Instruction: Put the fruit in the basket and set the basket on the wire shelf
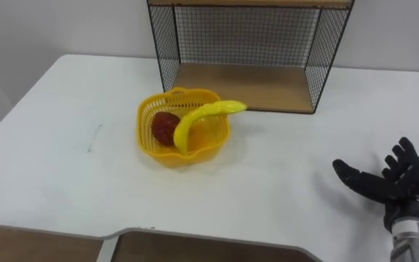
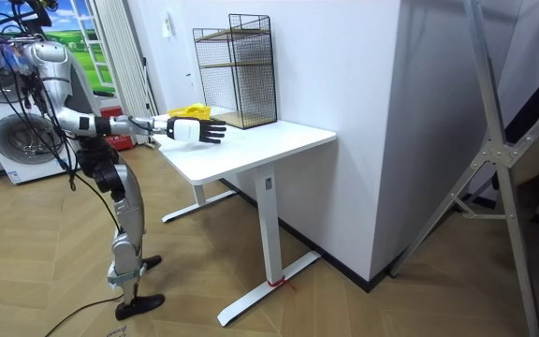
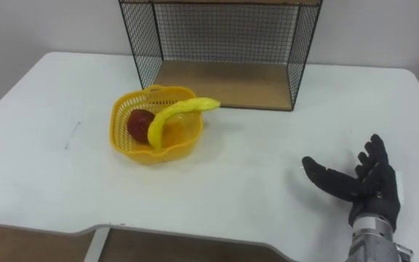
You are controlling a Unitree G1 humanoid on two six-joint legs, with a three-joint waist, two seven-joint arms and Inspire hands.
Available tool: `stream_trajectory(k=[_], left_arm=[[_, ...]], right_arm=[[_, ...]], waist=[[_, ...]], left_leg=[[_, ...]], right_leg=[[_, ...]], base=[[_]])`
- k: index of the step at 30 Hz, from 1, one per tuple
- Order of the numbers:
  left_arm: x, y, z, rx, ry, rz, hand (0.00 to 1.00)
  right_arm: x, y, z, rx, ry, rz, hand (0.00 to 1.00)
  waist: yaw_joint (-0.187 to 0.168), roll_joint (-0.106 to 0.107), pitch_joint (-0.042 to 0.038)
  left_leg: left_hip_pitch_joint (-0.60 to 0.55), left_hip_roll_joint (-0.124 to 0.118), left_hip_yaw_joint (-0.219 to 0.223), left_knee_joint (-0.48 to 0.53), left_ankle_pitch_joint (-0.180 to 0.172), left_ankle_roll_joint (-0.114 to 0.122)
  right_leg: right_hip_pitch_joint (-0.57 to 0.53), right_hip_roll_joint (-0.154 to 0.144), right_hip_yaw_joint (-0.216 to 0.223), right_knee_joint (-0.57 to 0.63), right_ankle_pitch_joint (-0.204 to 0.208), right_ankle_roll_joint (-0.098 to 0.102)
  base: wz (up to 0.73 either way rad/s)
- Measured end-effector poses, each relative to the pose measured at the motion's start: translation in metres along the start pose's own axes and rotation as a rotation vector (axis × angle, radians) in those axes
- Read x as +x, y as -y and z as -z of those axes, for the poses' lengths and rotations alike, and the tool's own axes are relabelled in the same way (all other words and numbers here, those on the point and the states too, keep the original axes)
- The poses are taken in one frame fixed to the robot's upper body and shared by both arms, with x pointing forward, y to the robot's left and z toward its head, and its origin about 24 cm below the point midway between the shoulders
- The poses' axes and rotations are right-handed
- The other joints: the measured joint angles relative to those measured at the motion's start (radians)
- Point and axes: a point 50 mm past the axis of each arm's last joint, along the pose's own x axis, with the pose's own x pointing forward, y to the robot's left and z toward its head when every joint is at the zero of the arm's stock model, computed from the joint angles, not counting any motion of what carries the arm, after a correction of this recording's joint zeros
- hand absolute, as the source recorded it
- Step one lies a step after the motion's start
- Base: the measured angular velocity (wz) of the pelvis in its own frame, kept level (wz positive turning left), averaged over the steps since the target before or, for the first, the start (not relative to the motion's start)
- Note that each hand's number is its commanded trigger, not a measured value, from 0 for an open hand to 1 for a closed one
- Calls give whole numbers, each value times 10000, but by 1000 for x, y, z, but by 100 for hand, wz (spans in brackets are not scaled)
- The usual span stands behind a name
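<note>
A yellow plastic basket [image 1: 153,143] [image 3: 122,138] stands on the white table [image 1: 64,167], in front of the wire shelf [image 1: 246,51] [image 3: 224,47]. Inside it lie a red apple [image 1: 165,127] [image 3: 137,121] and a yellow banana [image 1: 204,116] [image 3: 174,113] whose tip pokes out over the right rim. My right hand [image 1: 396,185] [image 3: 361,185] hovers open over the table's near right part, well to the right of the basket, fingers spread. In the room view that hand [image 2: 197,130] reaches out over the table, with the basket [image 2: 191,110] behind it.
The wire shelf [image 2: 235,65] is black mesh with wooden boards, standing at the table's back edge against the wall. The table's front edge [image 1: 195,236] runs close below. A washing machine [image 2: 12,131] stands behind me in the room view.
</note>
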Motion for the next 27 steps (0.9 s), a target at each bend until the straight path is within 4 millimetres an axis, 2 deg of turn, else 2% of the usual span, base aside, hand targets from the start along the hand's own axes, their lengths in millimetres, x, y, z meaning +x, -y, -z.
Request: stream_trajectory(k=[4, 9, 15, 18, 21, 27], left_arm=[[-12, 23, -3, -637, -31, 1441, 0], [-28, 45, -7, -1620, -306, 3316, 0], [-57, 77, -7, -2748, -1187, 6136, 0], [-72, 89, -6, -3035, -1548, 7409, 0], [-81, 95, -1, -3061, -1862, 8360, 0], [-89, 100, -2, -3308, -1858, 9834, 0]], right_arm=[[1, -6, -3, 95, 261, -482, 0], [0, -16, -5, 219, 637, -1109, 0], [4, -36, -16, 797, 1322, -1984, 0], [6, -49, -19, 991, 1464, -2643, 0], [7, -61, -22, 1072, 1557, -3298, 0], [8, -69, -28, 1060, 1802, -3795, 0]], waist=[[-45, 30, 57], [-161, 23, 57], [-229, -130, 150], [-263, -277, 226], [-391, -313, 203], [-505, -235, 159]], left_leg=[[-67, -16, 6, 65, 6, 11], [-45, -21, 14, 53, 11, 13], [22, -17, 69, 48, 14, 13], [4, -16, 69, 62, 12, 12], [5, -11, 87, 77, 8, 14], [123, -8, 127, 33, 11, 14]], right_leg=[[-12, -13, 1, -12, -9, 8], [-9, -8, 41, -32, -17, 11], [-8, -12, 108, -29, -21, 17], [-19, -12, 115, -26, -21, 17], [-23, -14, 127, -7, -18, 15], [55, -13, 166, -5, -15, 14]], base=[[2], [-1], [-2], [0], [0], [-1]])
